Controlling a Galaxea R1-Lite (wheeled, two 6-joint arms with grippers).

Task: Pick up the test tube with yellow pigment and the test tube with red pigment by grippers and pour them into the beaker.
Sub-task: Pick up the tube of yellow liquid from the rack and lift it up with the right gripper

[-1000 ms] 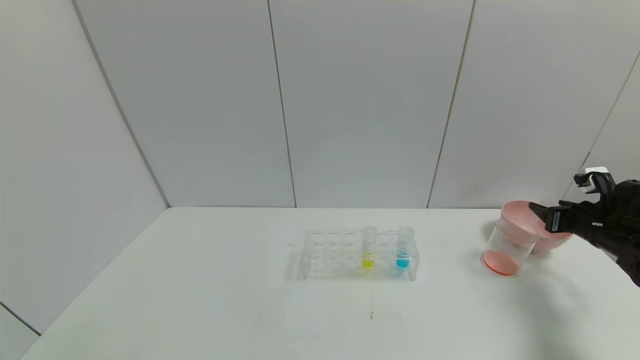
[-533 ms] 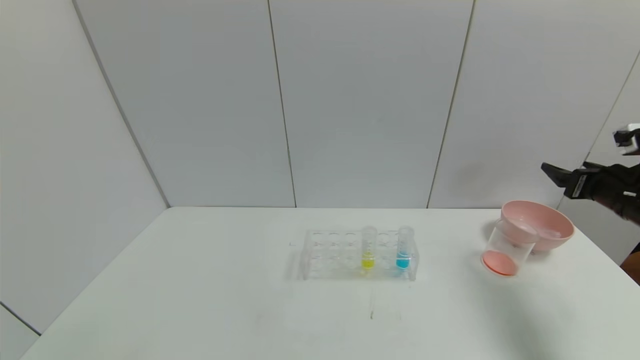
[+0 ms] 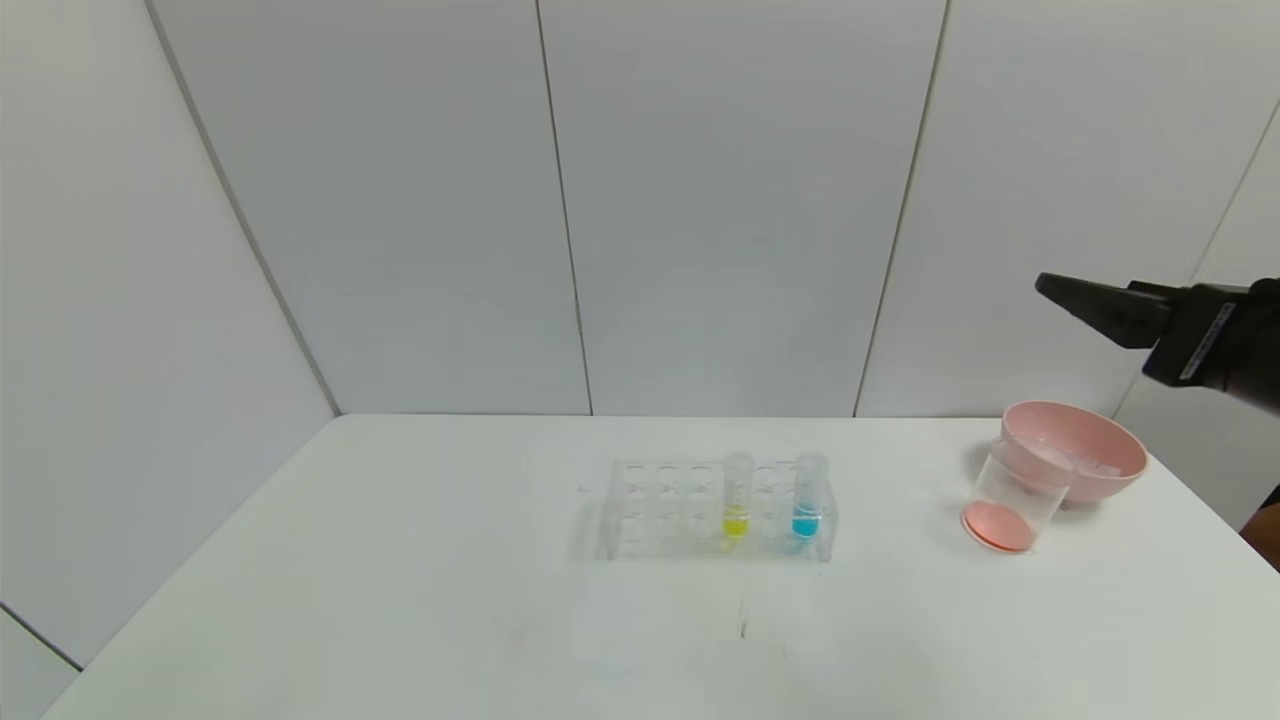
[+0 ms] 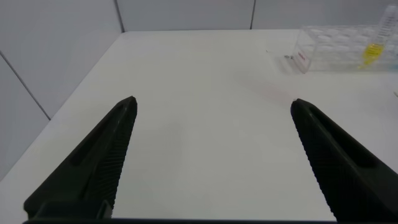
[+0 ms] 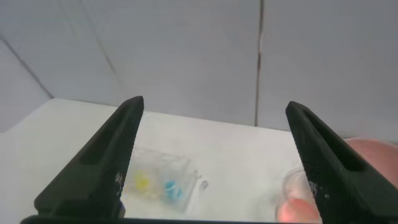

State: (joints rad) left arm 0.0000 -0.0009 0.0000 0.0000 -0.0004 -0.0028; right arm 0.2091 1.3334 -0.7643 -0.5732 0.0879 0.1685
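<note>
The test tube with yellow pigment (image 3: 736,497) stands upright in a clear rack (image 3: 665,508) at the table's middle. It also shows in the left wrist view (image 4: 373,52) and the right wrist view (image 5: 143,182). The beaker (image 3: 1014,497) stands at the right with red-orange liquid at its bottom; it also shows in the right wrist view (image 5: 303,198). No test tube with red pigment is visible. My right gripper (image 3: 1062,291) is open and empty, high above the beaker; its fingers spread wide in the right wrist view (image 5: 214,104). My left gripper (image 4: 212,102) is open and empty over the table's left part.
A blue-liquid tube (image 3: 808,497) stands in the rack to the right of the yellow one. A pink bowl (image 3: 1112,448) sits just behind the beaker near the table's right edge, with something clear lying in it. The rack also shows in the left wrist view (image 4: 329,45).
My right gripper has risen from beside the pink bowl and beaker to well above them and shifted left. The rack, tubes, beaker and bowl have not moved.
</note>
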